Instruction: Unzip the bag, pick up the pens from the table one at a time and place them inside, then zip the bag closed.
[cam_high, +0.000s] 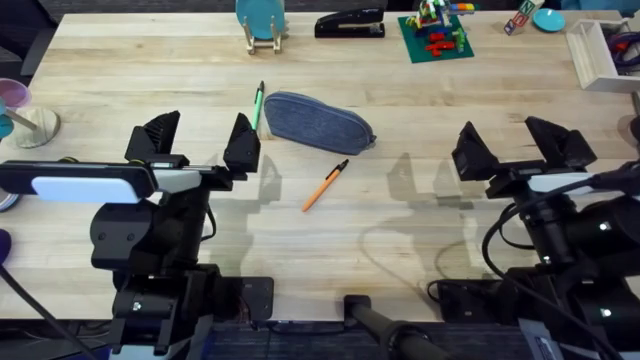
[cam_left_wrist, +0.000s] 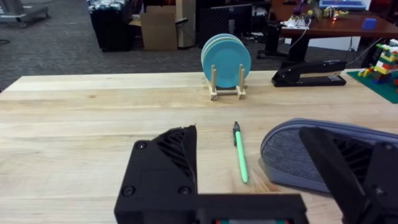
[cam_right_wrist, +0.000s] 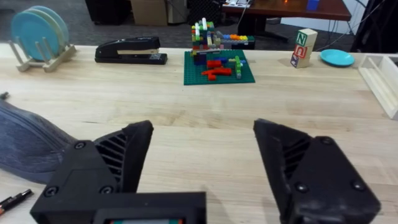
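Both claws hover over the near desk (cam_high: 420, 110), jaws spread wide and holding nothing: the left claw (cam_high: 200, 143) near the bag's left end, the right claw (cam_high: 518, 143) well apart. The orange pen (cam_high: 325, 185) lies between them, just before the bag (cam_high: 318, 121). The green pen (cam_high: 258, 105) lies just off the bag's left end. Beyond sits a stapler (cam_high: 349, 23).

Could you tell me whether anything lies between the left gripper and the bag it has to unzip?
Yes, the green pen does. The left gripper, open, sits just beside the bag with the pen on the table between them. The green pen lies alongside the bag's far-left end.
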